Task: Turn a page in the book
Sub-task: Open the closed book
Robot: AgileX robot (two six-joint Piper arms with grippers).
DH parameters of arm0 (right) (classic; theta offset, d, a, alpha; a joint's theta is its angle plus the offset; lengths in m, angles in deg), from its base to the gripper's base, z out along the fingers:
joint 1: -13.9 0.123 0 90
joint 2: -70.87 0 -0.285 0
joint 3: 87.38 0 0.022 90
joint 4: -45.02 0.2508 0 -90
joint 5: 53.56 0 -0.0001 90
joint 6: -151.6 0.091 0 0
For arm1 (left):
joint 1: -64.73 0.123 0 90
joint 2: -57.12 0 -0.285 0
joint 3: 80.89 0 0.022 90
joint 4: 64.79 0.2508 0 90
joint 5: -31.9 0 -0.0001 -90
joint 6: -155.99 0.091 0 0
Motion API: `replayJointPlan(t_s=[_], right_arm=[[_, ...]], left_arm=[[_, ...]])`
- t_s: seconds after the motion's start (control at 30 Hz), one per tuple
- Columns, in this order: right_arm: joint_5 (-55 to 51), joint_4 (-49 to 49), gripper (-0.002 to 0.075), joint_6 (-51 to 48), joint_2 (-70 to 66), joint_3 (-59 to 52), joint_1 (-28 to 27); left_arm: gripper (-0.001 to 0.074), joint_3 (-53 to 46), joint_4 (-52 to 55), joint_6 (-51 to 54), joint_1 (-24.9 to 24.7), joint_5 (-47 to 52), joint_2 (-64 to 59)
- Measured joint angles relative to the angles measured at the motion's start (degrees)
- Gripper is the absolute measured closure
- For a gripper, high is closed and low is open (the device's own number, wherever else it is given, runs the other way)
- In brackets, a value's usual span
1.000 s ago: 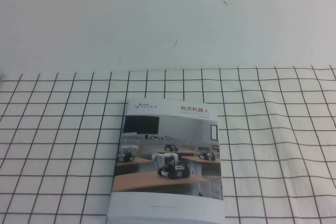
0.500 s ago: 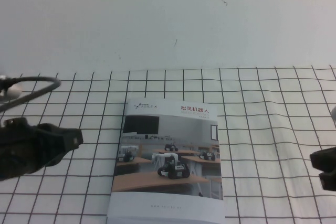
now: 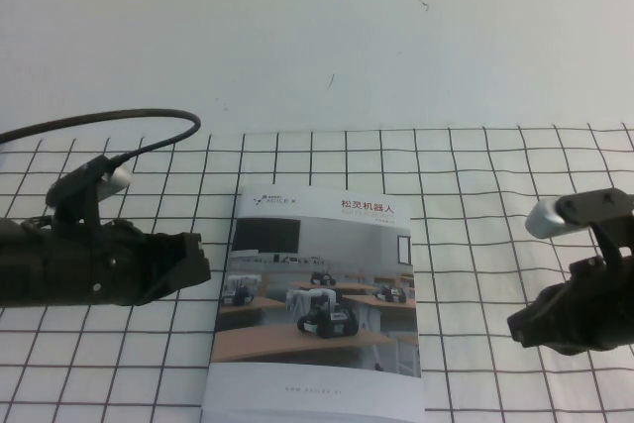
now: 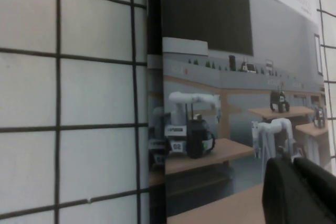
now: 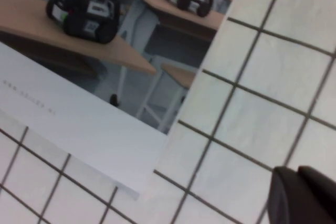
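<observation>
Book [image 3: 317, 299] lies closed and flat at lower centre of the high view, cover photo up, on a black-grid white cloth [image 3: 495, 195]. The page [image 3: 322, 245], its cover leaf, is down and unturned.

Left gripper [image 3: 198, 269] at middle left, tip just beside the book's left edge, apart from it; whether its fingers are spread or together, cannot tell.

Right gripper [image 3: 517, 328] at lower right, well clear of the book's right edge, fingers pressed together, empty.
</observation>
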Motion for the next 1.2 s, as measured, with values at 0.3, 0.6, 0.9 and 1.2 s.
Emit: replayJointPlan(t_s=[0.3,0.6,0.9,1.2], right_arm=[[-0.4,14.4,0.0469,-7.9,-2.5,4.0,3.4],[-0.4,22.6,0.0368,-12.3,-6.6,4.4,3.3],[-0.6,37.1,0.0367,-23.9,-14.8,4.9,3.3],[-0.4,41.1,0.0367,-26.5,-21.8,7.6,3.3]], left_arm=[[0.0737,0.2,-13.2,11.4,-3.4,-2.4,-9.4],[0.0737,1.1,-17.5,14.0,-3.5,-3.2,-17.4],[0.0737,1.7,-19.1,14.3,-3.5,-1.5,-19.5],[0.0738,1.7,-19.2,14.3,-3.5,-1.4,-19.6]])
